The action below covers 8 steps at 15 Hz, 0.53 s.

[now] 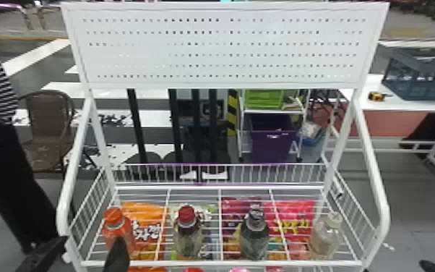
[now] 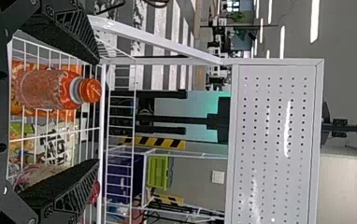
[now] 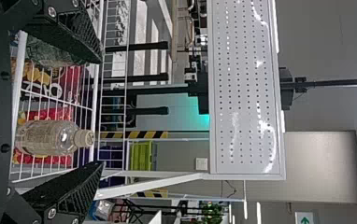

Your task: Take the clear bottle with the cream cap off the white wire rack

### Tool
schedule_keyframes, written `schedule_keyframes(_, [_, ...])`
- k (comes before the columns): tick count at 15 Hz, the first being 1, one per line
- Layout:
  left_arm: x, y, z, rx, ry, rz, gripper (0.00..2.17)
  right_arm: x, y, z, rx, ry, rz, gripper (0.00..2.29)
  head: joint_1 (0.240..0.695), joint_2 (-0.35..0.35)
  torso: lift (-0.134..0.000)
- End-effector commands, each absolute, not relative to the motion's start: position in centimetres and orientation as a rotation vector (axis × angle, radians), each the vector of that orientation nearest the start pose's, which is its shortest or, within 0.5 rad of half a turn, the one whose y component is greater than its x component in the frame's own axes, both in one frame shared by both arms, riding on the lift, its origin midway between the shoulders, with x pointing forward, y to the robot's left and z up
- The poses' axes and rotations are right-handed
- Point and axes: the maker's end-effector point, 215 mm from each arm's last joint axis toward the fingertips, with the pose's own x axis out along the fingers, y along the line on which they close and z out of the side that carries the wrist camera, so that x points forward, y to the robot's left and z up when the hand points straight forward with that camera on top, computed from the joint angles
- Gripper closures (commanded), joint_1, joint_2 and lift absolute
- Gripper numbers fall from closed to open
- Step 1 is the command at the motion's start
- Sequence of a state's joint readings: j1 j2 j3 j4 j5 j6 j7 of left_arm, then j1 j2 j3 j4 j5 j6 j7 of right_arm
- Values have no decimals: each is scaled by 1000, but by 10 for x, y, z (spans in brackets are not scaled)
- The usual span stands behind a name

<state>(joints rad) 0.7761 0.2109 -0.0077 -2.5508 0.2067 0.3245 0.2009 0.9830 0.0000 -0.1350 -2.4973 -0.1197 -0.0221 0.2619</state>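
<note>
Bottle (image 1: 324,237) stood upright at the right of the rack (image 1: 162,263), ahead of your nearer right gripper (image 3: 102,112), spread and empty; your left gripper (image 2: 97,112) was likewise parted.

Standing upright on the wire shelf (image 1: 220,263) of the white wire rack (image 1: 378,191), near the right end, as a clear bottle (image 1: 325,237) with a cream cap (image 1: 334,218) sitting on its neck. Showing see-through walls with a pale tan tint, narrowing at rounded shoulders, and resting inside the right side rail. Bearing it, framing the shelf with low wire sides, and rising at the back to a white perforated panel (image 1: 224,82).
</note>
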Motion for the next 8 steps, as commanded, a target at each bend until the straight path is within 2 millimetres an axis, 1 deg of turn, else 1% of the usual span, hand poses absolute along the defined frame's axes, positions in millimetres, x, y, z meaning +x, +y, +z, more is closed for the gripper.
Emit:
schedule_keyframes(1, [375, 232, -274, -30, 146, 4, 140, 322, -226, -262, 14, 28, 180, 130, 499, 0, 0])
schedule_keyframes(8, [374, 233, -274, -25, 145, 5, 140, 322, -226, -260, 12, 24, 182, 130, 499, 0, 0])
